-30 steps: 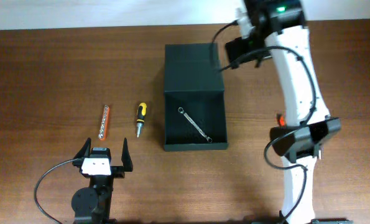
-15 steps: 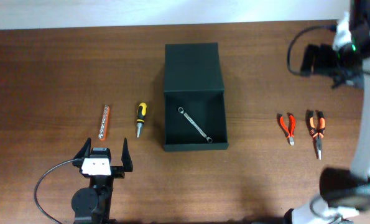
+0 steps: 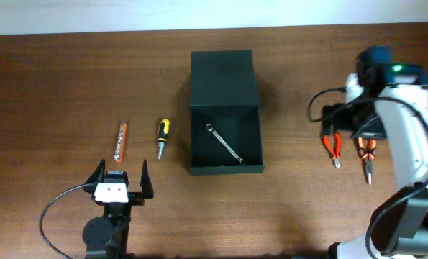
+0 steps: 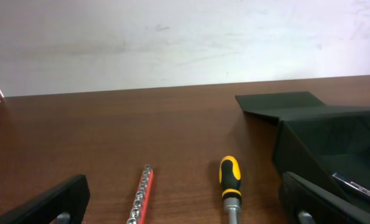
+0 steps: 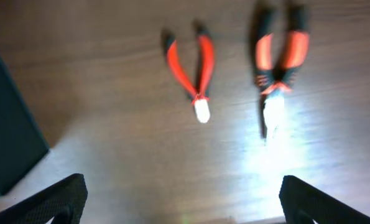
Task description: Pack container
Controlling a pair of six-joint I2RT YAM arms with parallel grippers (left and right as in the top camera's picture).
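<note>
Wrench lay inside the container; right gripper hung wide open, empty, near the red pliers; left gripper gaped empty by the screwdriver.

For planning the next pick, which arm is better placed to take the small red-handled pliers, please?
Right: the open right gripper hovers over the red-handled pliers; the left gripper sits beyond the dark green-black matte container.

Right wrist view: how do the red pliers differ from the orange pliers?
The red pliers have red handles; the orange pliers' handles are orange with black. The red pliers end in a short nose; the orange pliers' nose is longer, the pair larger. Both lie side by side on the table, noses pointing the same way.
</note>
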